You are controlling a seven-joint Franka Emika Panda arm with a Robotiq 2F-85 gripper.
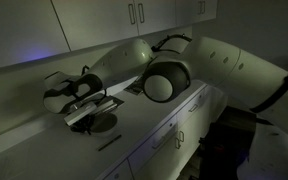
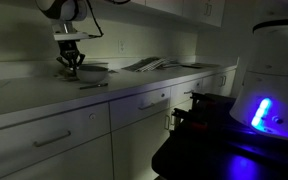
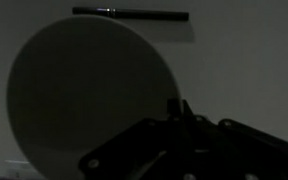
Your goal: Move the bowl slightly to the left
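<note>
Gripper point(image 3: 179, 104) of mine is pinching the bowl point(image 3: 84, 95) by its rim, and the wrist view and second exterior view show that. In both exterior views it's on the counter point(image 2: 134, 85). Round, pale, shallow, pen point(image 3: 129, 13) near it.

Bowl point(image 3: 84, 95) rim partly behind dark end effector point(image 3: 180, 108), jaws closed on it
</note>
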